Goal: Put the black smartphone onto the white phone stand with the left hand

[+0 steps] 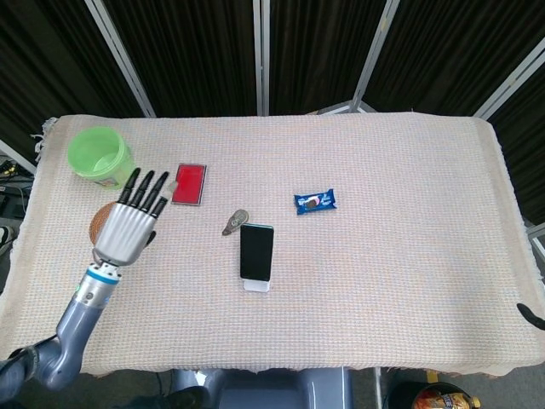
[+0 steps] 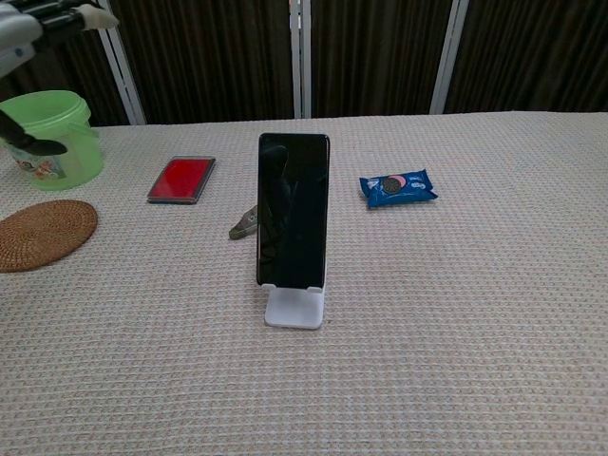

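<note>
The black smartphone [image 1: 256, 250] stands upright, leaning back on the white phone stand [image 1: 256, 285] near the middle of the table. In the chest view the smartphone [image 2: 293, 209] rests in the lip of the stand [image 2: 294, 310], with nothing touching it. My left hand [image 1: 129, 223] is raised well to the left of the phone, its fingers spread and holding nothing. The chest view shows that hand [image 2: 24, 33] only at the top left corner. Of my right hand, just a dark tip [image 1: 530, 314] shows at the right edge.
A green bucket [image 1: 100, 156] stands at the far left, and a woven coaster [image 2: 43, 235] in front of it lies partly under my raised hand. A red case [image 1: 188, 183], a small correction tape dispenser and a blue snack packet [image 1: 314, 201] lie behind the stand.
</note>
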Available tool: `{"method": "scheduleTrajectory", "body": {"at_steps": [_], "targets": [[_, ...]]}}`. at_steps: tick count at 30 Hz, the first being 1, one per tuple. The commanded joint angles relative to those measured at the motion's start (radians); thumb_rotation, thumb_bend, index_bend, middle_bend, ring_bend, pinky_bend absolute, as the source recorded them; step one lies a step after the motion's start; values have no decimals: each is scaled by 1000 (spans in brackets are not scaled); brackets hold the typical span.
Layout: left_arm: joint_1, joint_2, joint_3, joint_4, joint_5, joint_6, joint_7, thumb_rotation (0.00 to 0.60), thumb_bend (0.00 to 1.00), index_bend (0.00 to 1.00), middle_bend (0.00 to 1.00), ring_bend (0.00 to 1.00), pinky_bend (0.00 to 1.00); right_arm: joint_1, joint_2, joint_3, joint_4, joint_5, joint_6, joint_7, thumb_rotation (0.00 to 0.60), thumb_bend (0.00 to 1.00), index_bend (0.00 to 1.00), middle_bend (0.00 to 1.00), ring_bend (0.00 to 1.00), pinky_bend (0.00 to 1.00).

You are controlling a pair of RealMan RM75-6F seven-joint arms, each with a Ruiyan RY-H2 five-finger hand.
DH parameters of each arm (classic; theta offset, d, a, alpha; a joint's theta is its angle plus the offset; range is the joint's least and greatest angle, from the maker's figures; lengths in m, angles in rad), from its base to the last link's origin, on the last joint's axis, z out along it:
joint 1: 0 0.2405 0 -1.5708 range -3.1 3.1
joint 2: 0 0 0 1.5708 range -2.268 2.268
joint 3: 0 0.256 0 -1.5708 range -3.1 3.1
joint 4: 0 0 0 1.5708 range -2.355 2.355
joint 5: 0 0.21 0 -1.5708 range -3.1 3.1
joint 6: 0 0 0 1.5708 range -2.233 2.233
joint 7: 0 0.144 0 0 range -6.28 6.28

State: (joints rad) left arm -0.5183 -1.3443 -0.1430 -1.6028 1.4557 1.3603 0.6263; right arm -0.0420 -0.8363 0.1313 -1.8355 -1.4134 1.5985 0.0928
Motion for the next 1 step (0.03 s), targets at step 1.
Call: {"method": "scheduleTrajectory", "body": {"at_steps": [1], "targets": [[122,120,63,-104,-53,57,-150,600,0,23,0,0,0,-2,0,-3,-5,-8,4,-4,600,0,0,0,0,0]]}}
